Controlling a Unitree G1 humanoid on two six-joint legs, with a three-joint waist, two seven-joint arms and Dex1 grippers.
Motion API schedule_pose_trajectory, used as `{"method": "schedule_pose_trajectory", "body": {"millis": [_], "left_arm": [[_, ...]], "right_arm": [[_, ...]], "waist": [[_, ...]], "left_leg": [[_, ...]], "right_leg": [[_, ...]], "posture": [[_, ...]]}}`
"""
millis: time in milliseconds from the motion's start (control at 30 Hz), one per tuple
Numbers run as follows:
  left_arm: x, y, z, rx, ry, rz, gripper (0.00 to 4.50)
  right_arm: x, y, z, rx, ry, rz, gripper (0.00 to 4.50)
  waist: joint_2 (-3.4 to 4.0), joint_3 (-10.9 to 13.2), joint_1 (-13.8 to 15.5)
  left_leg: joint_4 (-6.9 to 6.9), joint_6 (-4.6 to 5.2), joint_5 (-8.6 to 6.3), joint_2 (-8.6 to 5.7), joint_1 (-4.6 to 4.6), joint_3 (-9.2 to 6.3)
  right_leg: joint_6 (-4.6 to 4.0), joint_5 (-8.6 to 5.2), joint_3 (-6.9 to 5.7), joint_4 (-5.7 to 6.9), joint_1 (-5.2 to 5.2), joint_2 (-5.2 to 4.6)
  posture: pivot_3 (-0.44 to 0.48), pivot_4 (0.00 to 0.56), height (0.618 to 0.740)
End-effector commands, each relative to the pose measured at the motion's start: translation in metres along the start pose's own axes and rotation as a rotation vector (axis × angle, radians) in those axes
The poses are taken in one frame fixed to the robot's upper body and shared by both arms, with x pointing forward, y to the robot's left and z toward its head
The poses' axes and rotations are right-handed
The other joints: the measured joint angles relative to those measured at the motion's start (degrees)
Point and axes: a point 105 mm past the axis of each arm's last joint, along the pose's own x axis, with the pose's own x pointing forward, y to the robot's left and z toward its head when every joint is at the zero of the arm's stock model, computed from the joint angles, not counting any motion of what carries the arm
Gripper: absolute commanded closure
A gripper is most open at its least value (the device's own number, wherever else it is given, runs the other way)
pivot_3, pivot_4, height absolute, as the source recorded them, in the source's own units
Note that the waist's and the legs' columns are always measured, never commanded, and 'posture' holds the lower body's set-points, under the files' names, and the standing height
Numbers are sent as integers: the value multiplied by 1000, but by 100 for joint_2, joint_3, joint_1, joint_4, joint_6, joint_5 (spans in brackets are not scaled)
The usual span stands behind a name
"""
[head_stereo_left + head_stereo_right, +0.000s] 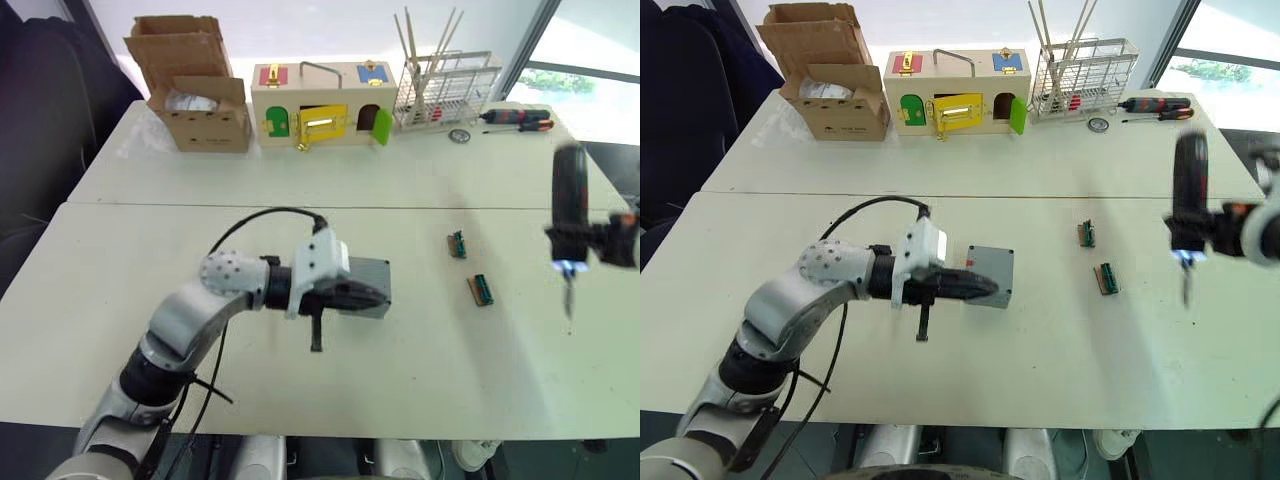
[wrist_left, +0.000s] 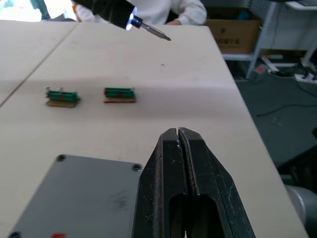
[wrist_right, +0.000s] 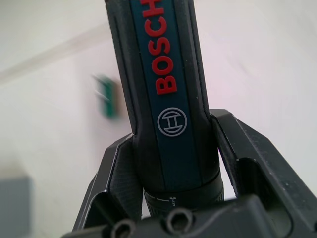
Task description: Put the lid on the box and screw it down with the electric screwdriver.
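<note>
Right wrist view, black electric screwdriver, red lettering, tip lit.

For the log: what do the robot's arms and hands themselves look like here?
The left arm has silver-grey rounded segments with black joints and a dimpled ball at the wrist, then a white block. A black cable loops over it. The left hand has two black ribbed fingers. The right hand has matching black fingers on a black base with hex screws.
</note>
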Motion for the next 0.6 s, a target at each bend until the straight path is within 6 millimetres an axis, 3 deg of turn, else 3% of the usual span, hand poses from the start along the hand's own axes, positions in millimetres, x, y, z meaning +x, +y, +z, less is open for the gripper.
{"method": "schedule_pose_trajectory", "body": {"millis": [33, 300, 467, 533, 600], "left_arm": [[4, -11, 3, 36, 0, -31, 4500], [7, -17, -11, 24, 48, -28, 4500], [5, -10, -14, -6, 43, 24, 4500], [2, -4, -15, -23, 33, 58, 4500], [0, 1, -15, -36, 24, 86, 4500]], "right_arm": [[-7, -9, 8, 17, -2, 9, 2588], [21, -23, -8, 112, 125, 28, 2588], [38, -30, -10, 98, 150, 7, 2588], [43, -32, -10, 83, 158, 0, 1564], [46, -33, -10, 67, 165, -7, 1015]], "waist": [[11, 2, -30], [17, 4, 7], [15, 7, 31], [17, 7, 27], [18, 6, 16]], "left_leg": [[4, 0, 0, 2, 1, 2], [0, -5, 3, 4, -3, 1], [6, -19, 11, 0, -8, 2], [12, -16, 10, -1, -8, 4], [12, -16, 10, 0, -6, 5]], "right_leg": [[-2, -1, 4, 0, 0, 4], [0, 2, 22, 5, -14, 28], [-1, 2, 22, 1, -12, 27], [-1, 1, 26, 2, -12, 25], [-1, 2, 27, 4, -12, 26]], "posture": [[0, 150, 728], [0, 150, 728], [0, 150, 728], [0, 150, 728], [0, 150, 728]]}}
